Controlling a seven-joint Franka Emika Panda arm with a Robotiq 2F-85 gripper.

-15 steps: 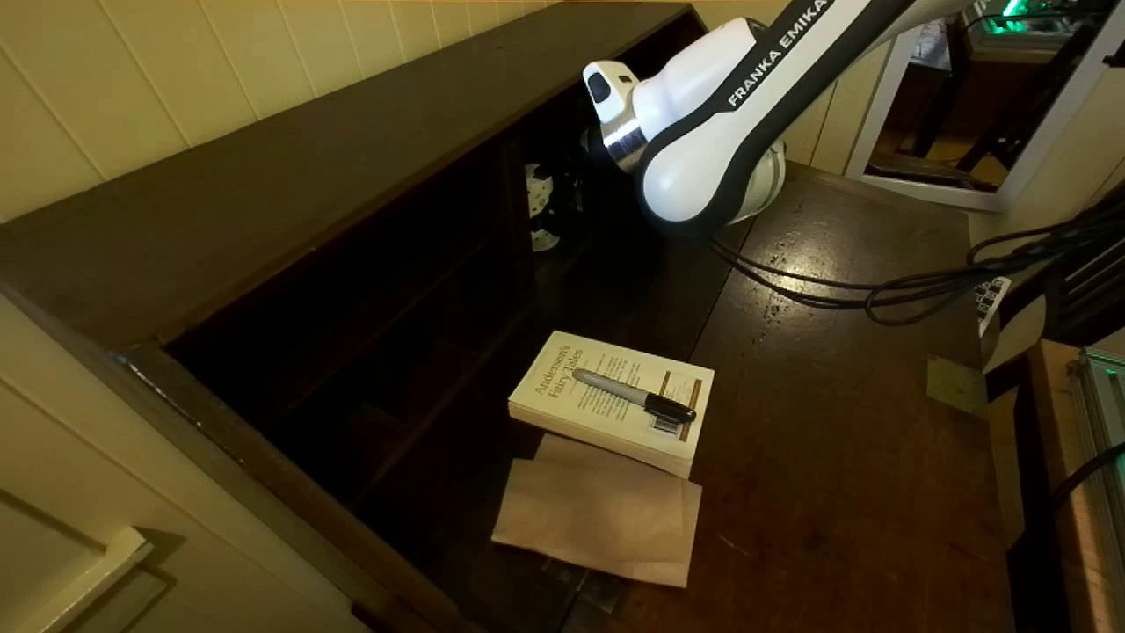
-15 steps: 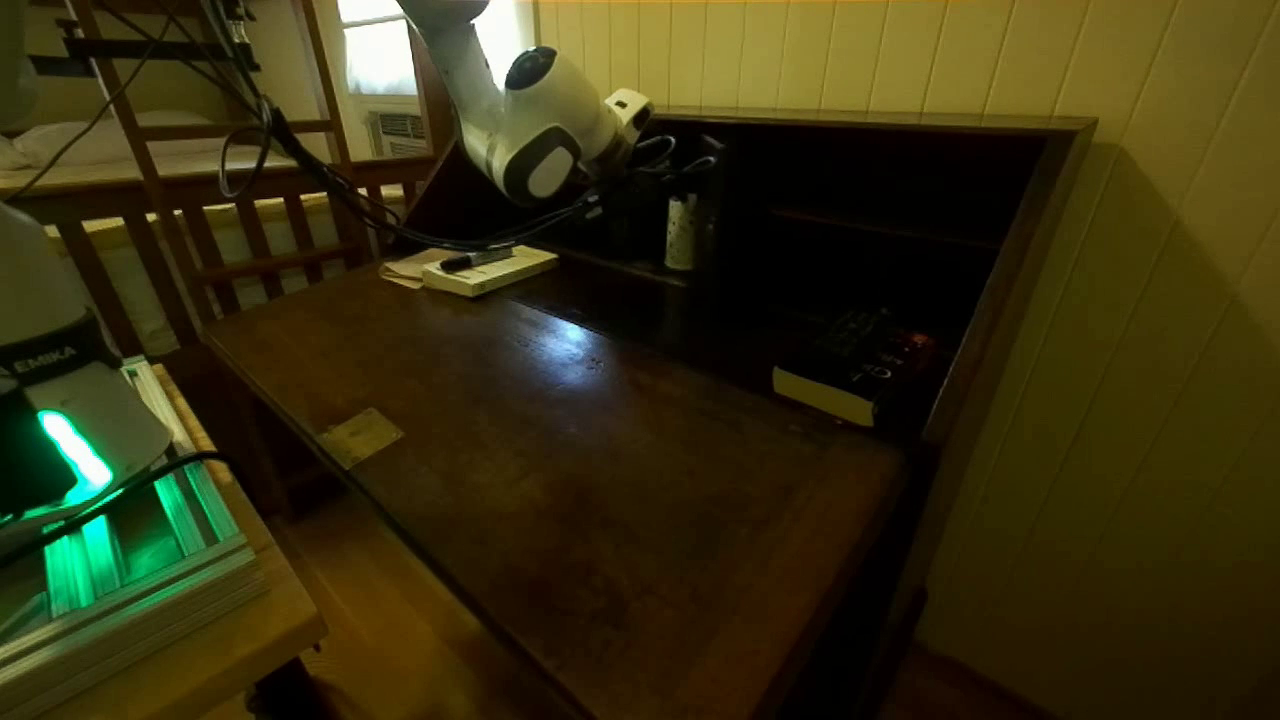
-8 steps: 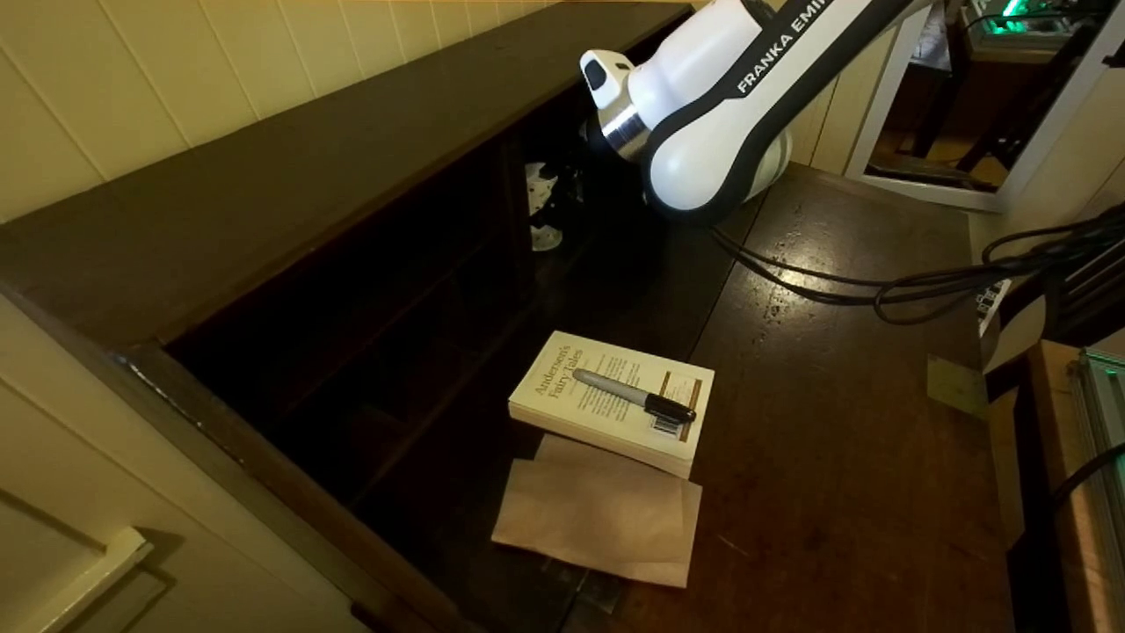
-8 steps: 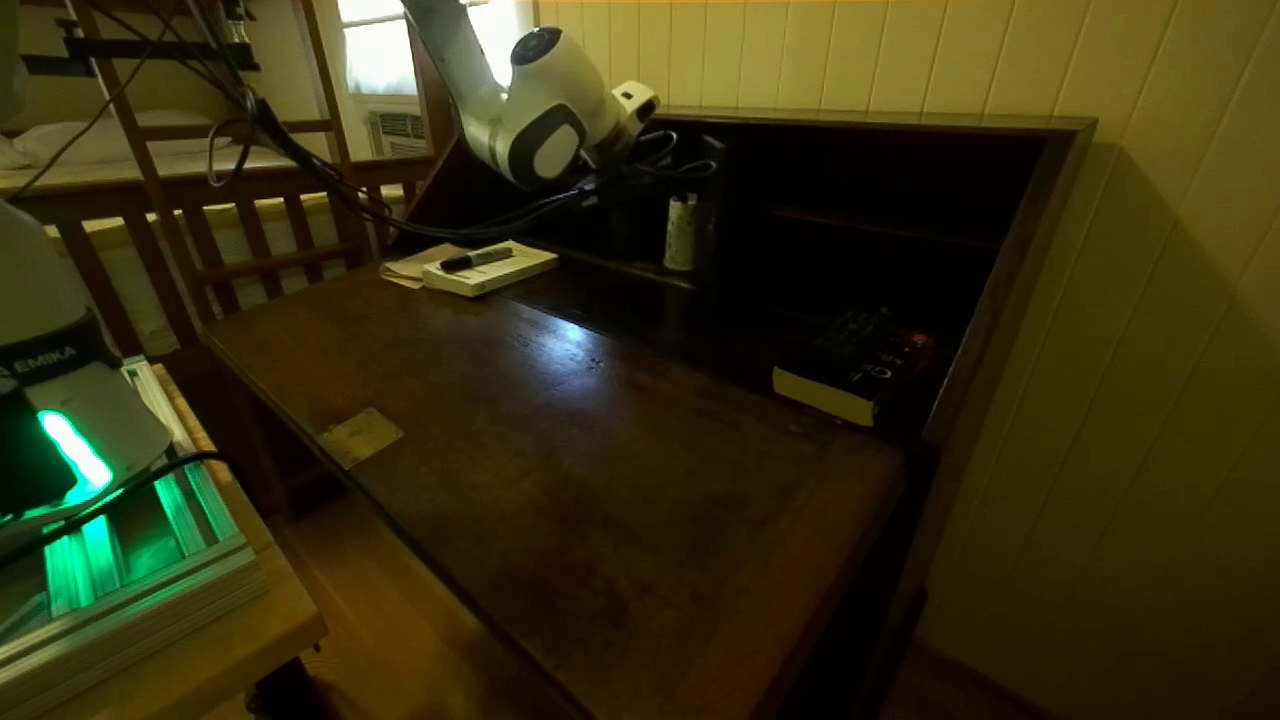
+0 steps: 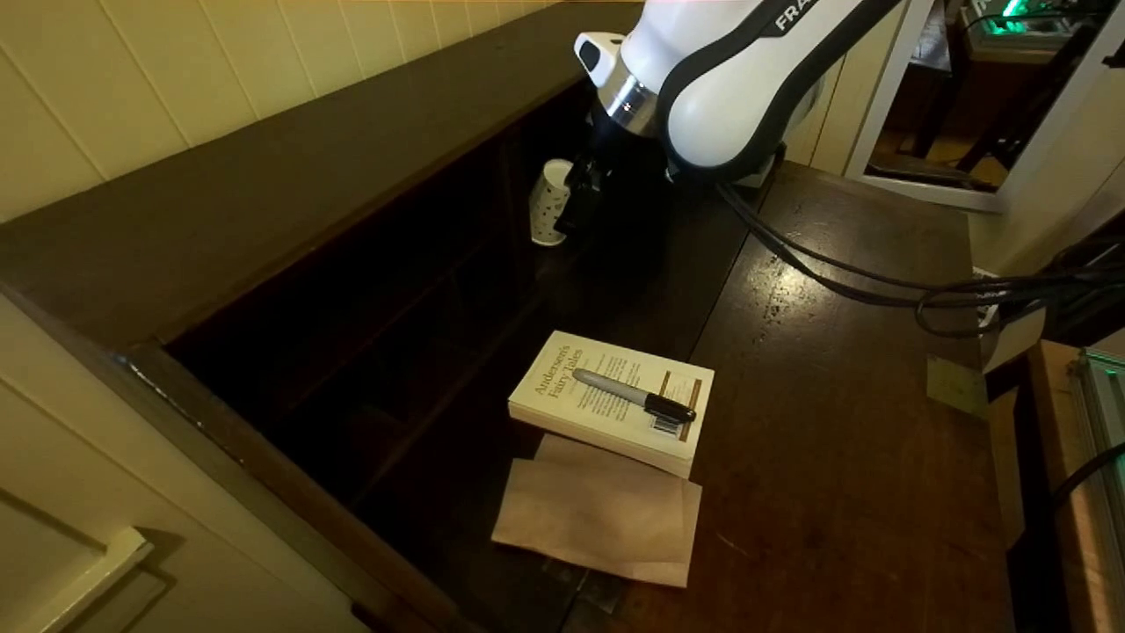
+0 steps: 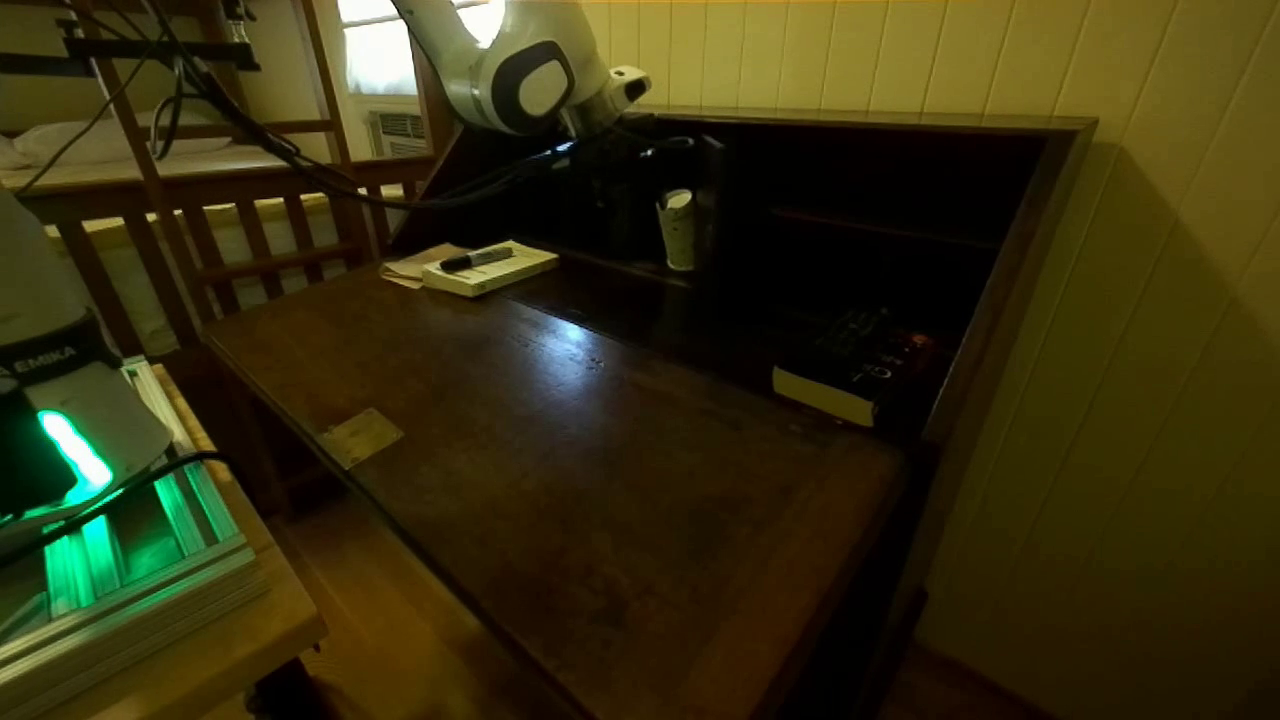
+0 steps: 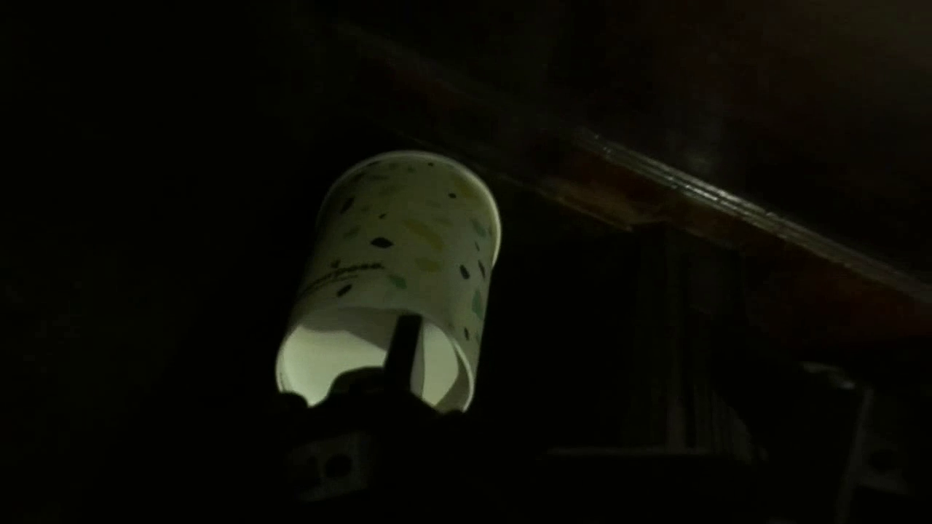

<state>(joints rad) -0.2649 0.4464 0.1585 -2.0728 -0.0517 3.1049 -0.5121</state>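
Cup x1, tilted beside divider. Gripper x1, fingers spread wide, one across cup mouth in wrist view. Pale book x1, dark book x1, marker x1 on pale book.

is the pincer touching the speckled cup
Cannot tell: the wrist view shows a pincer finger overlapping the cup at its open mouth, but shadow hides any contact.

In an exterior view, marker on Andersen's Fairy Tales paperback, folded paper before it; paper cup behind, left of pincer.
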